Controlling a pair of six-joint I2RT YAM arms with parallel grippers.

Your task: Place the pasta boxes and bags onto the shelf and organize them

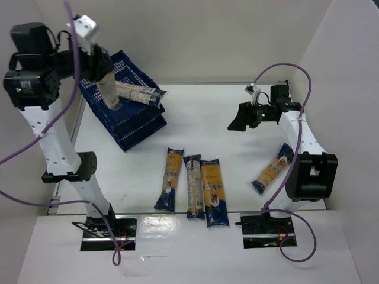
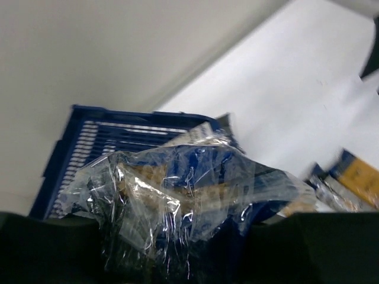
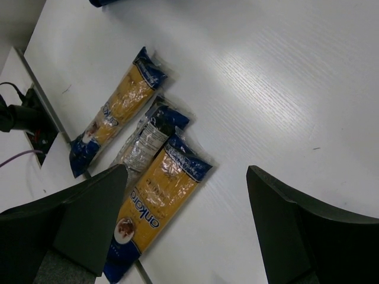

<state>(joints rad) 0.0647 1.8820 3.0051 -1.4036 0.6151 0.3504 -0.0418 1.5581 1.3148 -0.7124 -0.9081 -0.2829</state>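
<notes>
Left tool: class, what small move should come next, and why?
Probably lower the left tool and lay its held packet flat on the blue crates, beside the packet lying there: it is gripped upright above them.

table [image 1: 237, 118]: white, faintly streaked surface | back wall [image 1: 207, 35]: plain off-white, rising from the table's far edge | side wall [image 1: 349, 89]: white panel along the table's right edge | front ledge [image 1: 189, 248]: glossy white strip at the table's near edge — reflective | scuff [image 1: 124, 193]: small dark mark — near-left part of the table
</notes>
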